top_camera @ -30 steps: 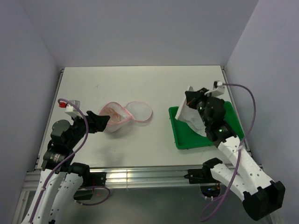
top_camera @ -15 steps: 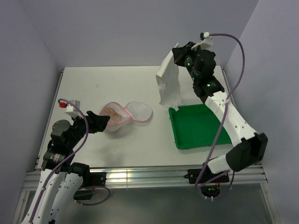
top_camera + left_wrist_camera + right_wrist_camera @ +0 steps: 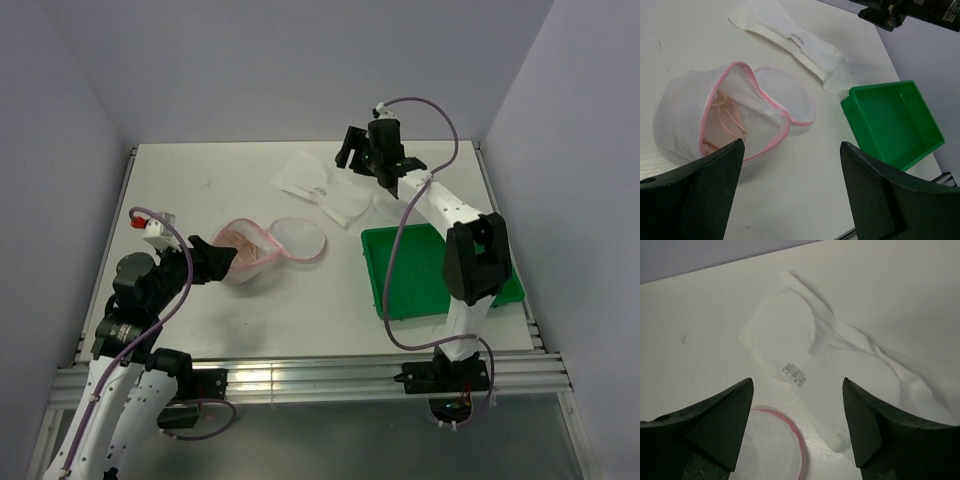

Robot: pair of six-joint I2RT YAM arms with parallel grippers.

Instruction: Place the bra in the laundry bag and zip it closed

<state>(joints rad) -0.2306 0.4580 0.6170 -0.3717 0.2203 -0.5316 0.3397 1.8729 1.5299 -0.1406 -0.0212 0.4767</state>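
The left fingers [image 3: 700, 200] are standing wide apart with nothing between them, hovering well above the left side of the tabletop [image 3: 220, 170] and pointing at the laundry bag [image 3: 680, 110]. In the overhead view they are sitting just beside the bag's left half; whether they are touching the mesh cannot be told.

The bag is lying open near the middle of the tabletop, its zip undone. Its left half is bulging upward like a dome, while the right half is lying flat with its pink rim facing up, and the two are joining at one edge. The bra [image 3: 725, 120] is sitting inside the left half, its peach-pink fabric and thin straps showing through the opening and the white mesh.

The right arm is reaching far across toward the back of the tabletop. The right fingers [image 3: 705, 430] are spread wide and gripping nothing, hanging above a flat white cloth piece [image 3: 325, 190] without touching it. That cloth is lying stretched out diagonally behind the bag, a small printed label showing near its middle, and it is apart from the bag's flat half. Its right end is resting just beside the far left corner of the green tray [image 3: 430, 270], which is sitting on the right side of the tabletop, well apart from the bag.
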